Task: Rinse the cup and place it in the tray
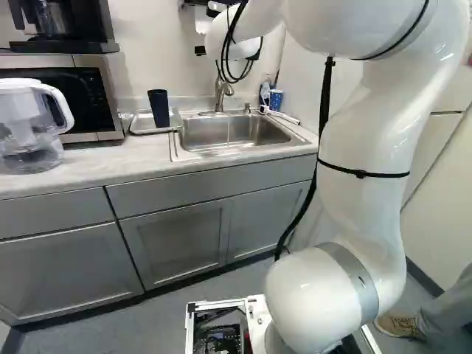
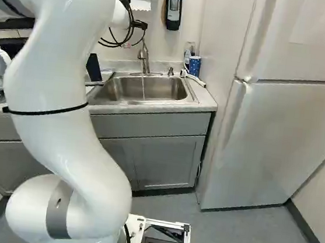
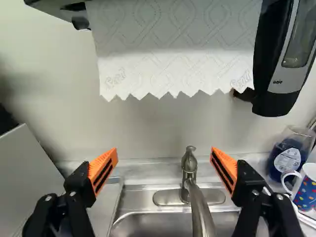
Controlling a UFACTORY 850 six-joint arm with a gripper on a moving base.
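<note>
A small black part of my gripper (image 1: 200, 51) shows beside the white wrist in the left base view, above the counter. In the wrist view the gripper (image 3: 164, 165) stands wide open, nothing between its orange pads; the faucet (image 3: 200, 212) rises beyond and between them. A dark cup (image 1: 159, 108) stands, leaning slightly, in the shallow metal tray (image 1: 140, 130) left of the sink (image 1: 236, 133). The right base view shows the cup (image 2: 93, 67) partly hidden behind my arm. Cup and tray are not discernible in the wrist view.
Paper towel (image 3: 173, 54) hangs ahead of the gripper, with a soap dispenser (image 3: 284, 59) beside it. A dotted mug (image 3: 305, 190) and a blue soap bottle (image 3: 289, 155) stand at the sink's right corner. A microwave (image 1: 88, 92) and water pitcher (image 1: 29, 125) are left of the tray.
</note>
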